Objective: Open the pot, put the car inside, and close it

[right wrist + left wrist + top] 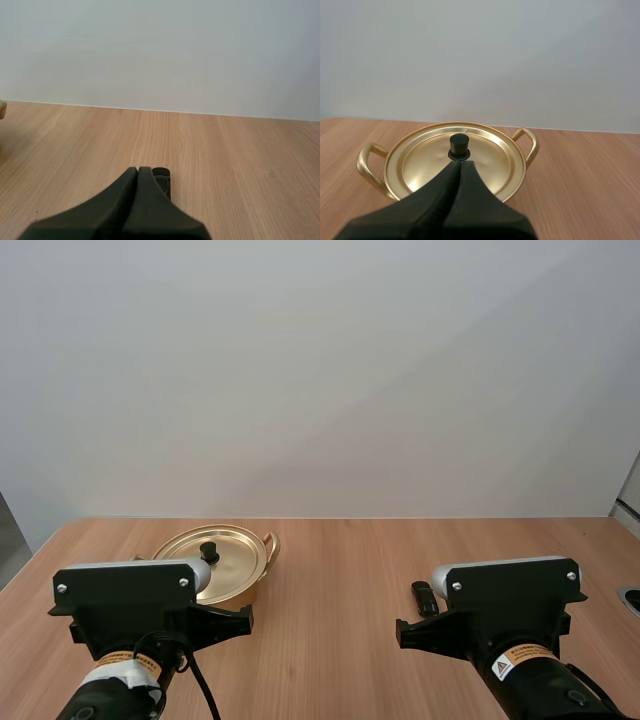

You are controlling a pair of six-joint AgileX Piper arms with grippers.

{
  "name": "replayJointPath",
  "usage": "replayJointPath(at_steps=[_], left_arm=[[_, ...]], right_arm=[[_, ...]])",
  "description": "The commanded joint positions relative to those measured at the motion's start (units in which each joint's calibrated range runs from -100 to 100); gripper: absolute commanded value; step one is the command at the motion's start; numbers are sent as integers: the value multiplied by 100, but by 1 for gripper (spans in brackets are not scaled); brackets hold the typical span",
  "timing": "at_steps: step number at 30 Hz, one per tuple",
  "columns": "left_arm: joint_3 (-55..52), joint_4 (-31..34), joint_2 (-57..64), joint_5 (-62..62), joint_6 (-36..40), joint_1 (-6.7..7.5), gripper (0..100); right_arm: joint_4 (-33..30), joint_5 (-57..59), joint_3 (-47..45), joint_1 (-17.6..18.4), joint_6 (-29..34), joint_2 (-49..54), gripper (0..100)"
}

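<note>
**Not started: pot lidded, car out on the desk**

Nearest you, the left arm (125,605) and right arm (510,605) sit low over the near part of the wooden desk (330,640). Both sets of jaws are clenched on nothing, each pair of fingers pressed together into one dark wedge.

Just past the right jaws lies the car (162,175), a small dark thing flat on the desk. The tips do not touch it. Just past the left jaws stands the gold pot (240,592). Its lid (485,160) is seated and a black knob (459,146) stands up at the centre. The left tips point at the knob from the near side, close to it, with no grip taken.

By this showing, none of the task is done. You have yet to lift the lid, carry the car over and drop it in, then set the lid back.

For room, the pot and car are well apart with bare desk between them, so the right arm has an open path across. There is bare desk beside the pot to park the lid. The pot stands near the far edge and toward the desk's left side, so keep the lid from drifting outward there. Beyond the far edge is a plain pale wall.
</note>
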State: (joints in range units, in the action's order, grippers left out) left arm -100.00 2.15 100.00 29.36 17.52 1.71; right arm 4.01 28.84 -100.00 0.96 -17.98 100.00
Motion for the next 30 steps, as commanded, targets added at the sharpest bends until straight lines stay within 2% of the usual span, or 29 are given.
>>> replayJointPath(at_steps=[1,7,13,16,18,20,24,27,30], left_arm=[[0,-1,0,6,1,-1,0],[0,-1,0,6,1,-1,0],[0,-1,0,-185,-58,-1,0],[0,8,0,-863,-573,-1,0],[32,8,0,-1745,-902,-1,0],[249,8,0,-2519,-912,-1,0],[967,8,0,-3032,-912,-1,0],[1716,8,0,-2199,-912,-1,0],[2635,8,0,316,-912,-6,0]], right_arm=[[3,5,0,2,5,0,0],[121,5,0,2,5,0,0],[528,5,0,2,5,0,0],[528,5,0,2,5,0,0],[555,5,0,2,5,0,0],[648,5,0,2,5,0,0],[638,20,0,2,5,0,0],[358,-263,0,2,-376,0,0],[-312,-483,66,2,-781,0,0]])
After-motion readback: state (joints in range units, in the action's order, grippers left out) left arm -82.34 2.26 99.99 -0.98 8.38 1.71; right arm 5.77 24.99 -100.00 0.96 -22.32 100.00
